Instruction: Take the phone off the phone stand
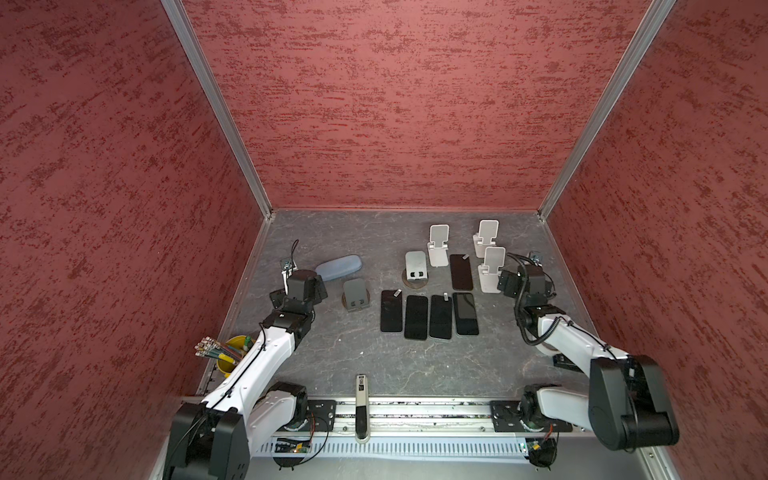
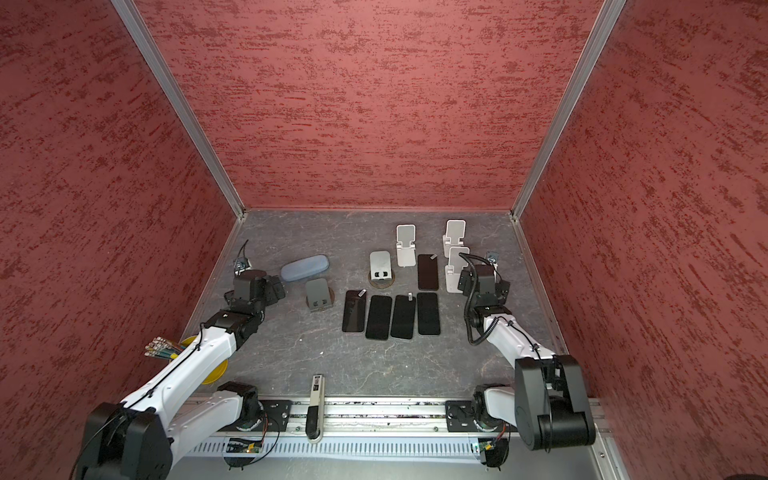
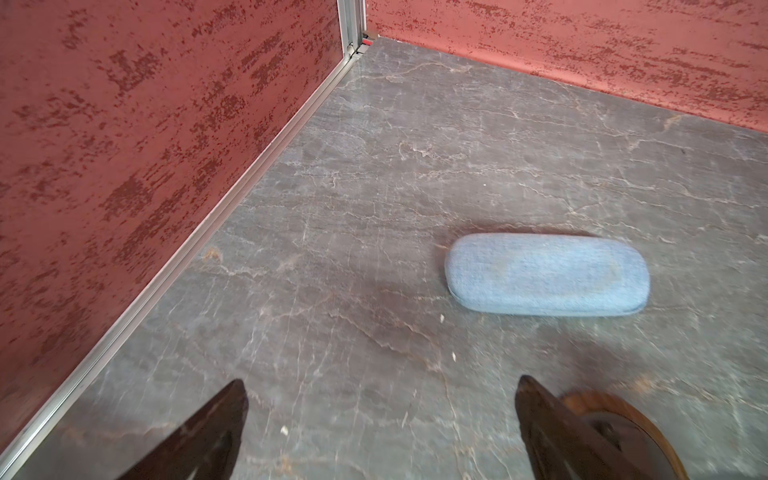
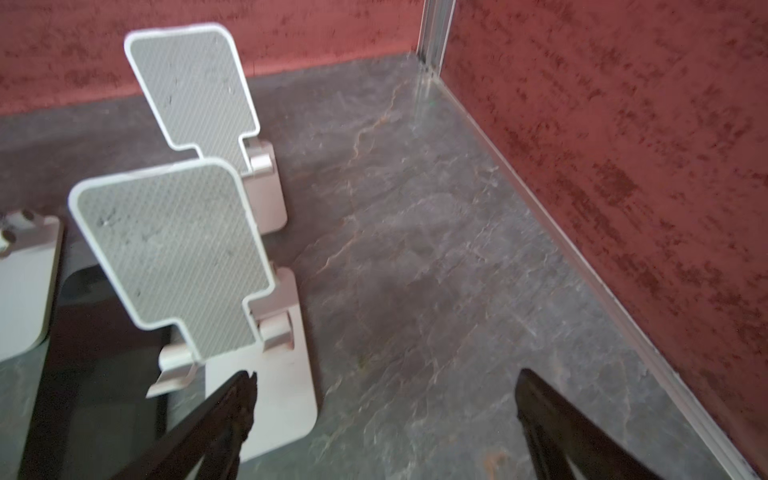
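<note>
On the table, we find the phone flat beside an empty stand, lengthwise toward the back wall, nearer our right claw; it and the left claw gape empty.

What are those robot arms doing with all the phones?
Nothing is being held right now. The left claw and right claw are both open and empty. Five black phones lie flat on the grey marbled table, and the three white phone stands and two grey stands have no phone on them. The right claw hovers by a white stand, the left near a blue fabric glasses case.
</note>
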Robot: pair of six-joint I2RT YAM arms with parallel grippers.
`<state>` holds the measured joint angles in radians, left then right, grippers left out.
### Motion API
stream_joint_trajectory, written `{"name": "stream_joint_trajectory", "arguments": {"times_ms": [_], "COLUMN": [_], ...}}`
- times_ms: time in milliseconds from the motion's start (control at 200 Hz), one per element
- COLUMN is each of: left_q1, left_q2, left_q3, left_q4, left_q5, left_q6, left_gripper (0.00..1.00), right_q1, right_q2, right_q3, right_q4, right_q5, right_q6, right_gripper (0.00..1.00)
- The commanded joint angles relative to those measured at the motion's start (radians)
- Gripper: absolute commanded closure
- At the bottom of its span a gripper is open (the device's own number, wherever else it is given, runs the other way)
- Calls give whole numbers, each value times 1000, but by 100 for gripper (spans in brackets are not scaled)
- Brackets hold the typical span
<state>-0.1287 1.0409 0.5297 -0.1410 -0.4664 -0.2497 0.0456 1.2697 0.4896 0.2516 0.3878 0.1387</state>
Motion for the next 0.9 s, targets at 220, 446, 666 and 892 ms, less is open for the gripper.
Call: {"name": "stream_joint_trajectory", "arguments": {"times_ms": [220,446,666,892], "left_q1": [130,152,173,150], "left_q2": [162,289,404,492], "left_q3": [-98,-117,-125,-172], "left_q4": [484,730,899,1067], "left_q5": [178,293,369,366], "left_q6": [125,162,186,213], "left_gripper": [0,0,0,0], "right_q1": [-47,-65,-66,-66], "right_q2": [162,231,285,281], "right_q3": [-61,-146,-224,-221], "right_q4": [510,760,952,935], "right_q5": [-138,-216,-264,-240], "right_q6": [-114,-104,-128,-119], "right_gripper": [1,1,1,1]}}
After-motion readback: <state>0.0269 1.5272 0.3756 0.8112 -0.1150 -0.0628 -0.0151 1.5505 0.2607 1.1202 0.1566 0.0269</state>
